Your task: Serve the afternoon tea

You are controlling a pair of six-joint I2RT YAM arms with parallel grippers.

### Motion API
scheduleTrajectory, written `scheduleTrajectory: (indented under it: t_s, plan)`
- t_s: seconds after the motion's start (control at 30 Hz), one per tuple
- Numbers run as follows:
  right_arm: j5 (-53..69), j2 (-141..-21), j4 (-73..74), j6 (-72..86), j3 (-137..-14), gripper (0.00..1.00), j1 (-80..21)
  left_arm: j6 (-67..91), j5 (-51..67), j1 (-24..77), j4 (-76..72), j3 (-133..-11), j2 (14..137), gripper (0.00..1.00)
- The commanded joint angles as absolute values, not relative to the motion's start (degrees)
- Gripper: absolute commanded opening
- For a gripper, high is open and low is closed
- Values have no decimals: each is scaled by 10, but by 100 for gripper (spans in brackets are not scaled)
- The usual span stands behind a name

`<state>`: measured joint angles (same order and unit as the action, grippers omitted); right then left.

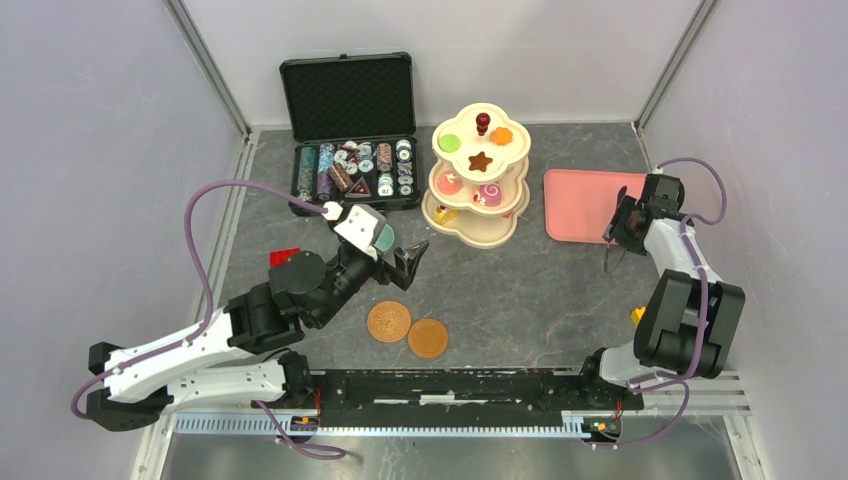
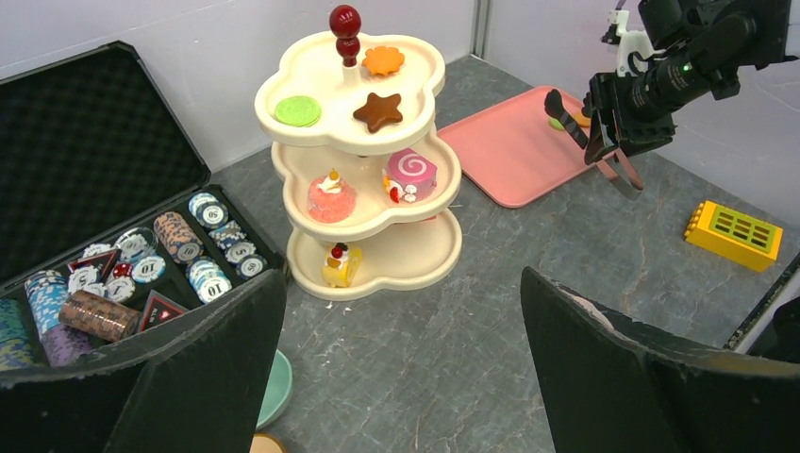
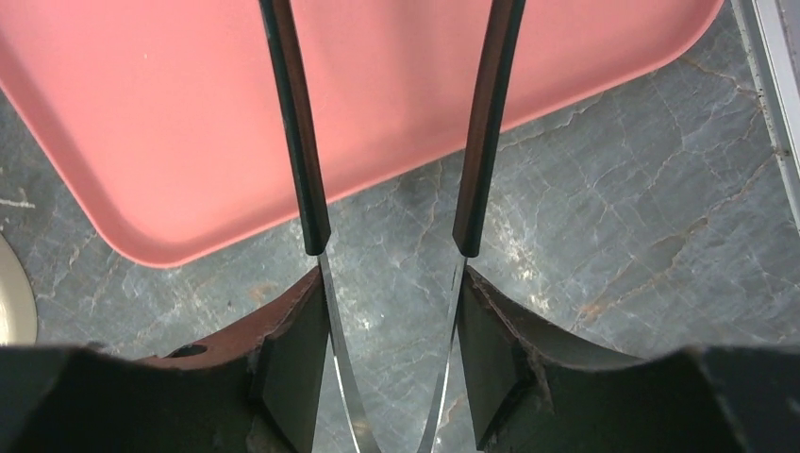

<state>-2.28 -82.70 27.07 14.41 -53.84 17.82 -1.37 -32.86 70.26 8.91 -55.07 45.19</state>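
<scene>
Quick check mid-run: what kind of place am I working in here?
Likely a lab robot test cell, not a real tearoom: plain walls on metal frame posts, a mounting rail at the table edge, and toy pastries on a tiered stand.

Left wrist view: teal cup (image 2: 276, 387) shows only as a rim sliver below the left fingers (image 2: 170, 377). A brown sliver (image 2: 267, 444) is cut by the bottom edge; cup or saucer, cannot tell. Green and orange bits (image 2: 569, 121) on the pink tray (image 2: 509, 151) are partly covered and too small to name.

Top view: red toy car (image 1: 283, 256) is mostly behind the left arm, and the yellow block (image 1: 637, 316) is nearly hidden by the right arm.

Right wrist view: tongs (image 3: 294, 142) run off the top edge, tips unseen. The stand (image 3: 11, 293) is a cream sliver at the left edge.
</scene>
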Motion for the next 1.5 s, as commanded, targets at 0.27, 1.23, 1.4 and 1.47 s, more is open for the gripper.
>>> scheduleTrajectory:
  t_s: [0.27, 1.23, 1.4, 1.47]
  plan:
    - [24, -885, 197, 161, -543, 59, 221, -38, -341, 706, 51, -544, 448, 100]
    - [50, -1019, 259, 115, -680, 50, 219, -39, -342, 706, 48, -542, 449, 100]
    - [43, -1042, 275, 104, -706, 54, 218, -39, -342, 706, 49, -543, 448, 100]
    - [43, -1050, 278, 105, -715, 54, 218, -40, -344, 706, 49, -542, 447, 100]
